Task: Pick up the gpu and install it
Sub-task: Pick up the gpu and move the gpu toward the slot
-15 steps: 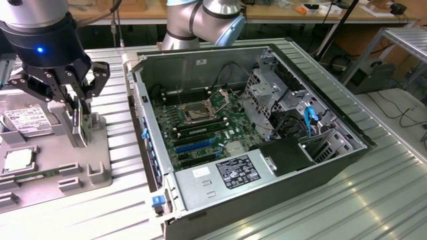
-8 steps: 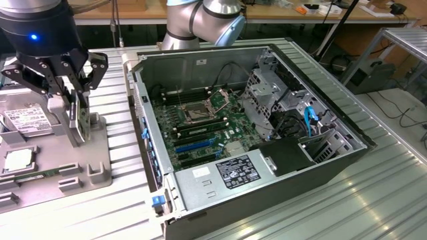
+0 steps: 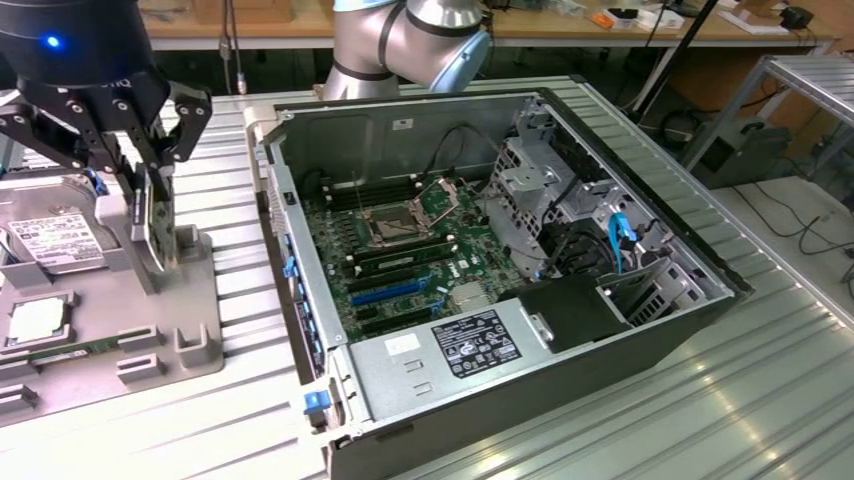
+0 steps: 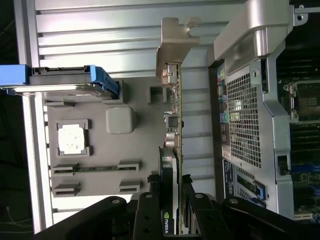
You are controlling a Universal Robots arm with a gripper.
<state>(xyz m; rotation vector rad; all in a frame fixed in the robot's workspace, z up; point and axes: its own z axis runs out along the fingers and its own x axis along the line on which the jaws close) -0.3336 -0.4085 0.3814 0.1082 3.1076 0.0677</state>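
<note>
The claw [image 4: 170,192] grips the gpu [image 4: 175,115] upright at the gray tray [image 3: 187,300]; installing it in the computer [image 3: 400,130] remains.

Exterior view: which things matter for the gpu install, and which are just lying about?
In the job: gripper, shut on the gpu; open computer case; motherboard.
Lying about: hard drive, memory stick, silver chip, on the grey tray.

Bright even light, glare streaks on ribbed table [image 3: 747,400], soft shadows inside computer case [image 3: 387,130]
</note>
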